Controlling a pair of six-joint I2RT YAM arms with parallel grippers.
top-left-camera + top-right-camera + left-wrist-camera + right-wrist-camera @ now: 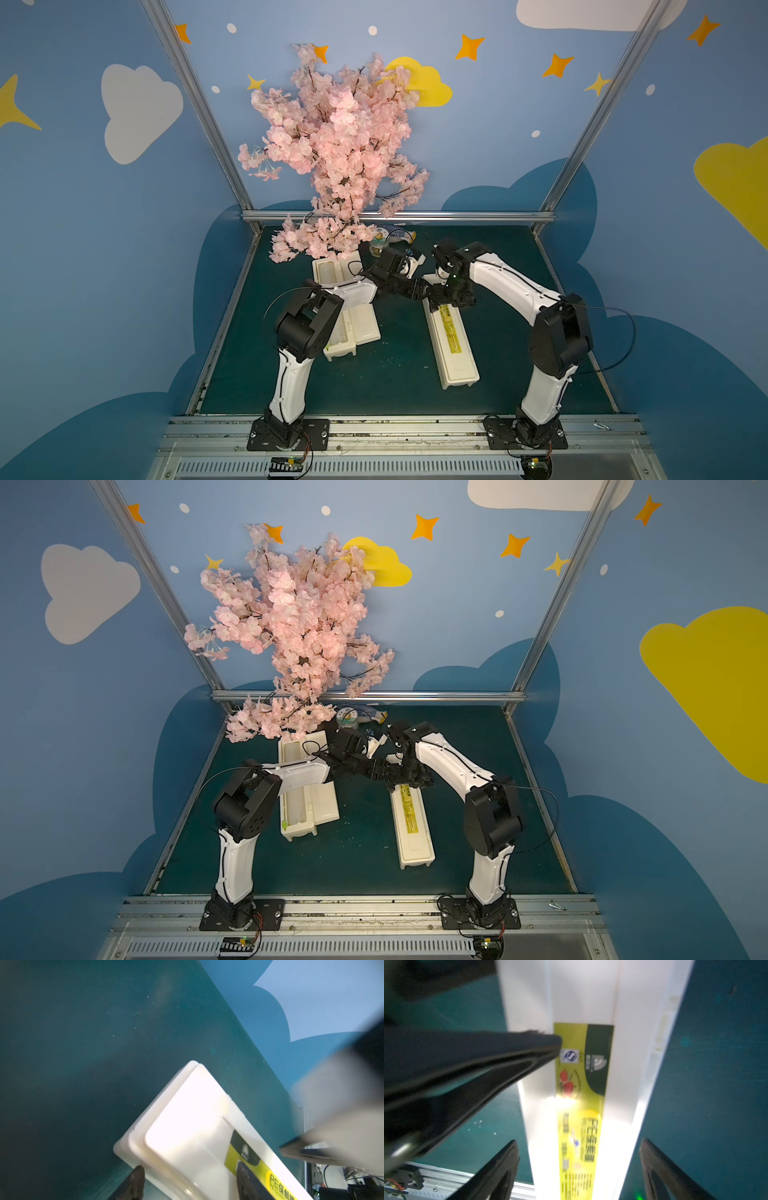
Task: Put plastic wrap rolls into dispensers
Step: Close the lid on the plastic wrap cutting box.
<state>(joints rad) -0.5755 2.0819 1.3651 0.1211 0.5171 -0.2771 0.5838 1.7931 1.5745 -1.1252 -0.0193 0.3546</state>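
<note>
Right of table [399, 374] centre: closed dispenser [460, 380] | left pincer [191, 1167] straddles its far end, grip unclear | right pincer [579, 1141] spread | roll [326, 274] in open dispenser [340, 352] near left edge | step: opening lid [456, 353]; next: pry upward.

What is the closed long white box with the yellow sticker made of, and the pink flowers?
The white box looks like smooth, hard plastic: glossy, with molded rounded edges. Its yellow sticker looks like shiny printed paper or film. The pink flowers are probably fake, fabric petals on wiry stems, but that's hard to tell.
</note>
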